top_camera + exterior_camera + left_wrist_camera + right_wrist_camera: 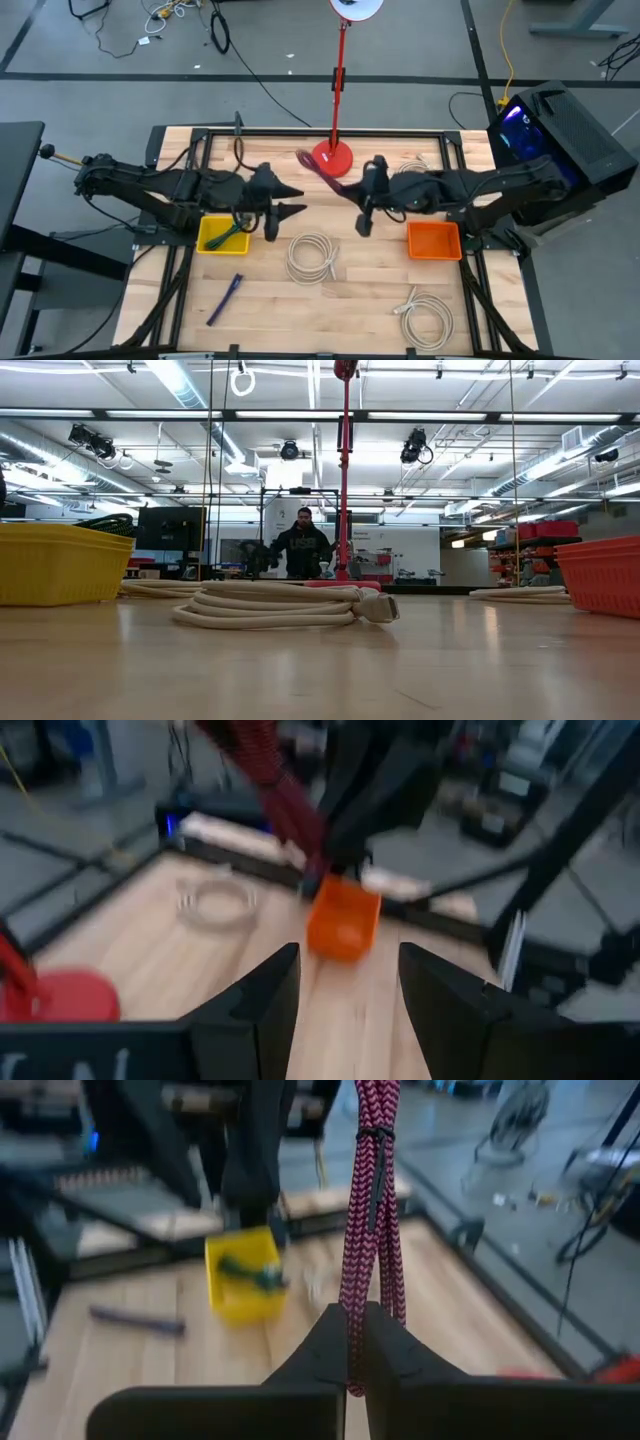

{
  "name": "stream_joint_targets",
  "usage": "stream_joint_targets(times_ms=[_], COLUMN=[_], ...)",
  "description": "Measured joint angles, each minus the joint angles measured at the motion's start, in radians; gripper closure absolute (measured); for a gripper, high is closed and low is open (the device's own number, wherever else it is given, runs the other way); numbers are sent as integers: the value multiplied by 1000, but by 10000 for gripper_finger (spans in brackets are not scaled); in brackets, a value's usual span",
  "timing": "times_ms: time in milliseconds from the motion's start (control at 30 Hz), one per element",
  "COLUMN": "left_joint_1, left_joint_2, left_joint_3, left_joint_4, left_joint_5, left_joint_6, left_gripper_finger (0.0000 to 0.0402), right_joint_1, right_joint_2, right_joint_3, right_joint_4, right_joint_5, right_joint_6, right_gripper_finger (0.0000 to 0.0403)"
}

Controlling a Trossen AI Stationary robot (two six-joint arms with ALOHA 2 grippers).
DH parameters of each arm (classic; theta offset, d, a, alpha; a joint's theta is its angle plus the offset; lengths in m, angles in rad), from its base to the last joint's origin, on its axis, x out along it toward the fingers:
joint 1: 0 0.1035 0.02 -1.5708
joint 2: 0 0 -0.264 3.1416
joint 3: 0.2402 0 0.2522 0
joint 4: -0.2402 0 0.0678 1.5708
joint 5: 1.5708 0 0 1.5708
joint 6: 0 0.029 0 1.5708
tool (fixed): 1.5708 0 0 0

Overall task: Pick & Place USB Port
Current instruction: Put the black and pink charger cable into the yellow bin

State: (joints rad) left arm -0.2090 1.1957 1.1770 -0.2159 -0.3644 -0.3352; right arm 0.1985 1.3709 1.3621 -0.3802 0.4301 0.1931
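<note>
The USB cable is a red-and-black braided bundle (366,1210) bound by a dark tie. My right gripper (357,1355) is shut on it above the table's middle (352,192). In the high view the bundle (318,168) reaches from the fingertips toward the red lamp base. Facing it from the left, my left gripper (295,200) is open with nothing between its fingers (350,1010). A yellow bin (222,235) stands under the left arm and holds a green cable. An orange bin (433,241) stands under the right arm. Neither gripper shows in the low view. My right gripper pinches one end of the braided bundle (356,1325) between its two fingers, which hold several strands together. The fingers come from the table's right, slanting slightly down. The bundle runs on past the fingertips along their line and is lifted clear of the table.
A white coiled cable (312,256) lies in the table's middle, another (425,315) near the front right, and a clear coil (410,168) at the back right. A purple cable (225,298) lies front left. The red lamp base (333,157) and its pole stand at the back centre.
</note>
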Motion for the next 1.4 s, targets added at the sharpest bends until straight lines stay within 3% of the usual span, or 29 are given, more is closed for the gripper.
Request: stream_joint_targets(times_ms=[200, 333, 500, 900, 1000, 1100, 1200, 1400], left_joint_1=[0, 2, 36, 119, 123, 124, 124, 124], left_joint_2=[0, 0, 0, 0, 0, 0, 0, 0], left_joint_3=[0, 0, 0, 0, 0, 0, 0, 0], left_joint_4=[150, 197, 214, 366, 380, 378, 378, 377], left_joint_5=[-96, -183, -205, 26, 42, 41, 50, 53], left_joint_6=[89, 134, 133, 110, 110, 110, 107, 96], left_gripper_finger=[225, 225, 225, 225, 227, 268, 357, 359], right_joint_1=[-16, -16, -12, -12, -12, -11, -12, -12], right_joint_2=[29, 30, 30, 30, 30, 30, 30, 30], right_joint_3=[0, 0, 0, 0, 0, 0, 0, 0], right_joint_4=[141, 131, 139, 136, 135, 134, 132, 132], right_joint_5=[-5, -23, -28, -28, -29, -30, -29, -29], right_joint_6=[-44, -45, -45, -48, -56, -56, -58, -60], right_gripper_finger=[398, 398, 399, 399, 399, 399, 399, 399])
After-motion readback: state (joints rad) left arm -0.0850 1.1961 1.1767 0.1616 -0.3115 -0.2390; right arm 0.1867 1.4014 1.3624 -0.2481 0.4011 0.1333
